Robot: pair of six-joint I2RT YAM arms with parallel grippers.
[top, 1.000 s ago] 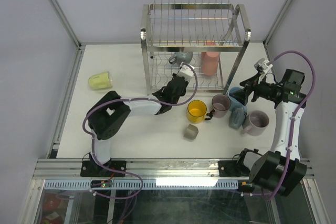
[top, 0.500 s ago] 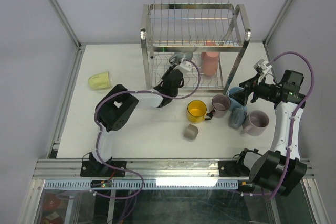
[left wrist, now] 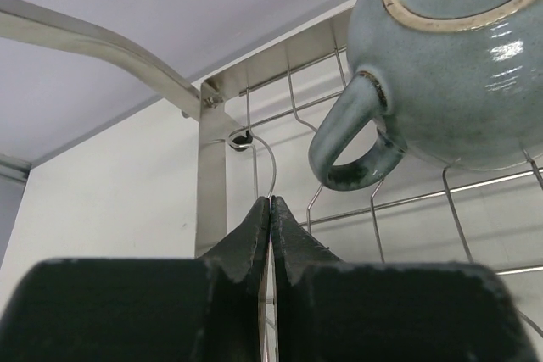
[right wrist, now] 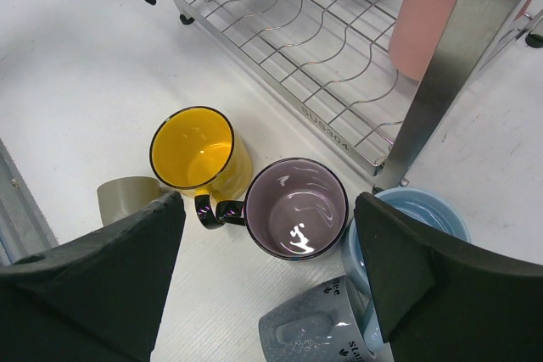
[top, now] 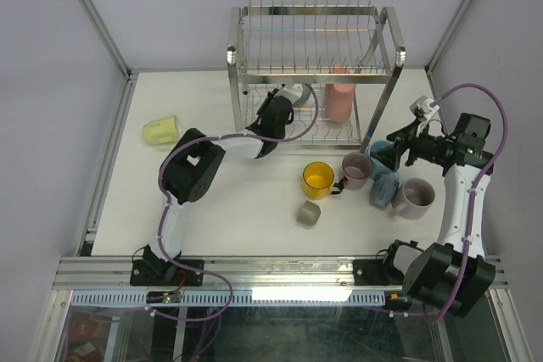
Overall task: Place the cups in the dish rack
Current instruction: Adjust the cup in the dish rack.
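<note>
The right tool hangs with its jaws wide apart, holding nothing, and the mauve mug stands upright on the desk directly below the gap. In the right wrist view the mug's handle points to 9 o'clock, at the yellow mug, and the dish rack lies toward 12. This arm is the nearer one. The left tool is pressed together inside the lower tier, with the inverted grey-blue mug at its 1 o'clock. I cannot tell whether it nips a wire. The right finger cuts off the light blue mug.

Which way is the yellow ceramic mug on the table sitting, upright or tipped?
Upright: the yellow mug has its round mouth facing up, showing its bare inside.
</note>
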